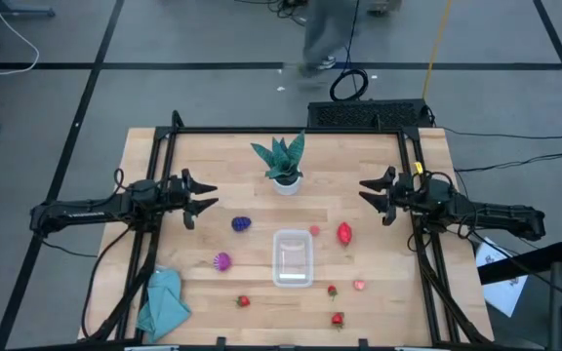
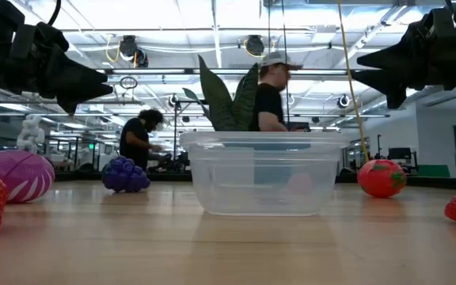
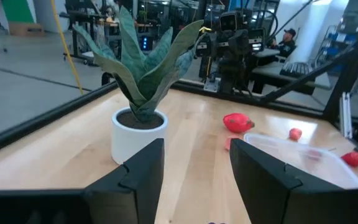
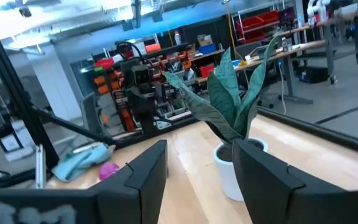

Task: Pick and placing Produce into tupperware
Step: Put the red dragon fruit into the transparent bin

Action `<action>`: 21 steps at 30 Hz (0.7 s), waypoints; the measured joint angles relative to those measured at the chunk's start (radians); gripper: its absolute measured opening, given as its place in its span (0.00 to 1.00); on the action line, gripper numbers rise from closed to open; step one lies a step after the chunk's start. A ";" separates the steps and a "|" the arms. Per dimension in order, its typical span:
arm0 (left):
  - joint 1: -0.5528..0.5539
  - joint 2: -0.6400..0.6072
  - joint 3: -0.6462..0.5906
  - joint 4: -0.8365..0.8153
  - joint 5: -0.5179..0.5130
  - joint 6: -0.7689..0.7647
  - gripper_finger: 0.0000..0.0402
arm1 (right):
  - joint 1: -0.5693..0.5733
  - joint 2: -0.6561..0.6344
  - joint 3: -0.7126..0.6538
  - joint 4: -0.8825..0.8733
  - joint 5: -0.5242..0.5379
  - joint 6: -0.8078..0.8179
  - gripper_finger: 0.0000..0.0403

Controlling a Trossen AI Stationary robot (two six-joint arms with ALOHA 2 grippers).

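One pink fruit (image 2: 299,184) behind tupperware (image 2: 264,174) wall

1. The wooden table (image 1: 203,166) carried a clear tupperware (image 1: 293,258) at centre.
2. A potted plant (image 1: 283,161) stood behind it.
3. Toy produce (image 1: 344,233) lay scattered around the tupperware.
4. A teal cloth (image 1: 162,300) lay at the front left corner.

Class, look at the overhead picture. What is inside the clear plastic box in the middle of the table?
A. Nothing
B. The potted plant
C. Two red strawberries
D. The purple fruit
A: the clear box shows only bare plastic, while the purple fruit, the red strawberries such as one at, and the potted plant all sit on the table around it.
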 joint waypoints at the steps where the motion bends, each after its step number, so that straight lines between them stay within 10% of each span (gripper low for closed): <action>1: 0.000 0.000 0.000 -0.001 0.000 -0.015 0.46 | 0.000 0.000 0.000 -0.001 0.000 0.000 0.42; 21: 0.000 0.000 0.055 0.024 -0.001 -0.009 0.46 | 0.000 0.000 0.025 0.302 -0.003 -0.204 0.42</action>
